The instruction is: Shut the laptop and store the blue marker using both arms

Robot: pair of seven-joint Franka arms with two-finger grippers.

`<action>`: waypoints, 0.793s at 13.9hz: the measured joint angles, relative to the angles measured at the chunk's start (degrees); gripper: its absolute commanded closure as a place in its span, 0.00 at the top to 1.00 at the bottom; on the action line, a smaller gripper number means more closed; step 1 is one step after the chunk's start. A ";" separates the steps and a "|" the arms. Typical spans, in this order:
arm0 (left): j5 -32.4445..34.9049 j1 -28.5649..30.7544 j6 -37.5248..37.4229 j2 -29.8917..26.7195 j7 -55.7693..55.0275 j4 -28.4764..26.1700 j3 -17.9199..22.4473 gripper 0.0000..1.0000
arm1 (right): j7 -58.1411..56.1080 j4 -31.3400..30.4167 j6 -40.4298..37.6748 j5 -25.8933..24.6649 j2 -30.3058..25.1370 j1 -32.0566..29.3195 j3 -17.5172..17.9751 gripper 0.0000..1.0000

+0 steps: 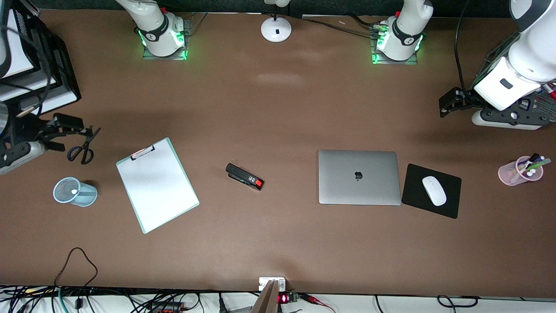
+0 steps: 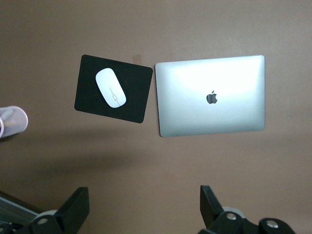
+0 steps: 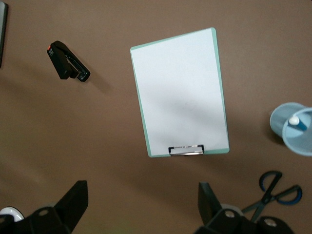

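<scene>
Laptop [image 1: 359, 177]: lid already down, flat beside the mouse pad [image 1: 431, 190]; rigid, slick.

Blue marker [image 3: 297, 122]: you see it inside the blue mesh cup [image 1: 74, 191]; light, slippery.

Left gripper [image 2: 141, 207], right gripper [image 3: 139, 204]: spread wide, empty, aloft.

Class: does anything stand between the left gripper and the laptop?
Nothing visible: only bare table lies between the open left gripper, toward the left arm's end, and the closed laptop. The right gripper is moving high above the table near the scissors.
</scene>
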 measured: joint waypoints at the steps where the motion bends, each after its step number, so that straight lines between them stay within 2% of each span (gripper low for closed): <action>1: 0.00 -0.10 -0.11 -0.09 -0.40 -0.03 0.00 1.00 | 2.93 -0.64 -0.21 -1.17 -1.16 0.91 0.00 1.00; 6: 0.00 -0.02 -2.81 -0.09 3.07 -0.04 0.18 1.00 | 16.80 -5.82 -0.20 -9.64 -8.80 6.09 0.01 1.00; 11: 0.00 0.19 -2.86 -0.09 4.59 -0.04 0.40 1.00 | 18.42 -11.83 2.72 -11.10 -15.01 5.65 -1.01 1.00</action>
